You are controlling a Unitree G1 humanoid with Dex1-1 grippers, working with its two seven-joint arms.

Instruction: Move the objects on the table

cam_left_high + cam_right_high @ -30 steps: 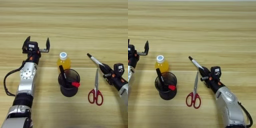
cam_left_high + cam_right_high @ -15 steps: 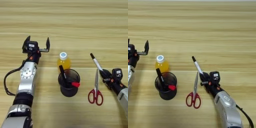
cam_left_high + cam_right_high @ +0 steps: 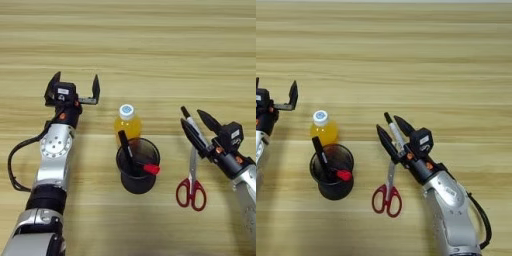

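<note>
A small bottle of orange drink (image 3: 126,123) with a white cap stands upright at mid-table. Just in front of it stands the black pen cup (image 3: 138,166), holding a black pen and a red-capped one. To the right, the slim white marker (image 3: 193,127) with a black cap lies on the table (image 3: 150,45). My right gripper (image 3: 191,117) is open, one finger on each side of the marker. My left gripper (image 3: 76,80) is open and holds nothing, up and to the left of the bottle.
Red-handled scissors (image 3: 191,186) lie just in front of the marker, blades pointing away from me and close beside my right gripper's lower finger. My left forearm (image 3: 54,155) stretches along the left side with a black cable looping off it.
My right gripper's fingers have spread apart and now straddle the marker. The marker points more steeply away from me than a second ago. Left arm, bottle, cup and scissors are unmoved.
</note>
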